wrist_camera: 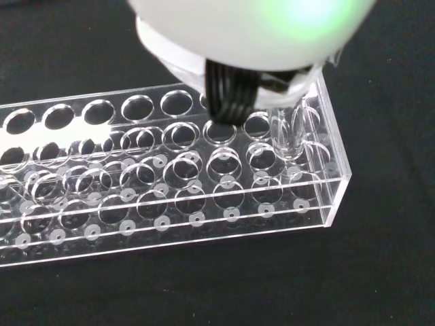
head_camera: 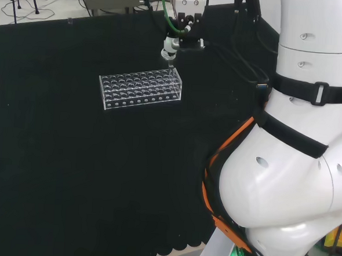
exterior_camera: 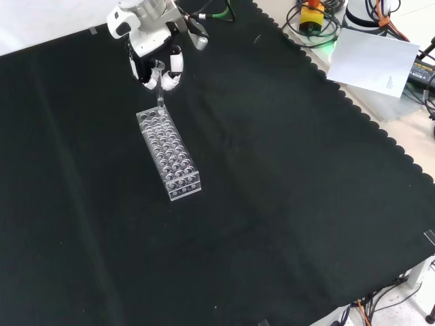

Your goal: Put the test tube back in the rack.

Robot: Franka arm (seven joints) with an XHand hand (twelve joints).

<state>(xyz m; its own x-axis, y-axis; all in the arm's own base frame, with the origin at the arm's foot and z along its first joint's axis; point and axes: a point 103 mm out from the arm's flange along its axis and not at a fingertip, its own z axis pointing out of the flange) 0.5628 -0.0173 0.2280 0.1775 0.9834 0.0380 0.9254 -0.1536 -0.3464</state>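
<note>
Fingers of the hand (exterior_camera: 158,66) pinch the upright test tube (exterior_camera: 161,102), its lower end directly over the rack's (exterior_camera: 169,155) end holes.

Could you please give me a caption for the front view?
The hand lowers a test tube into the far end of the clear rack.

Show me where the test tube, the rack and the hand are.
test tube (wrist_camera: 284,132), wrist view, on its clear lower body at the rack's end.
rack (exterior_camera: 178,165), front view, on its holed top plate.
hand (exterior_camera: 153,58), front view, on its fingers curled above the tube.
</note>
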